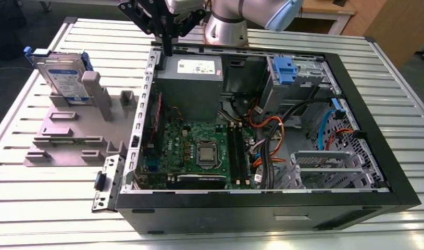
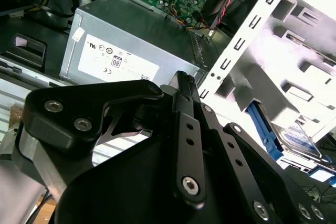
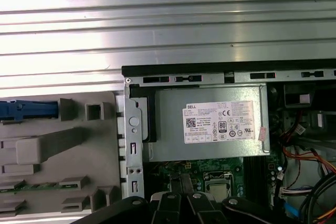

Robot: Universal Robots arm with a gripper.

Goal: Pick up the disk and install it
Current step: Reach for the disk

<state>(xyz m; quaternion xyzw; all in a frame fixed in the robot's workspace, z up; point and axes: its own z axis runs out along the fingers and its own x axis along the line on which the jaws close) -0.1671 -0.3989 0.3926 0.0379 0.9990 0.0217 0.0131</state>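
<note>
Jaws: pinched together, nothing between them.
Gripper (image 1: 168,46): top centre of the exterior view, hanging over the far edge of the open computer case (image 1: 267,214), just above the grey power supply (image 1: 191,92).
Disk (image 1: 62,77): upper left of that view, standing upright in the grey stand (image 1: 66,138), well apart from the gripper.

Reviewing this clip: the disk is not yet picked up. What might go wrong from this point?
The pincer hangs close to the case's side wall and grey power supply; a low sweep toward the disk might clip the wall. The disk stands on edge in a grey stand, so an off-centre grasp may tip it. Loose cables inside could snag it.
</note>
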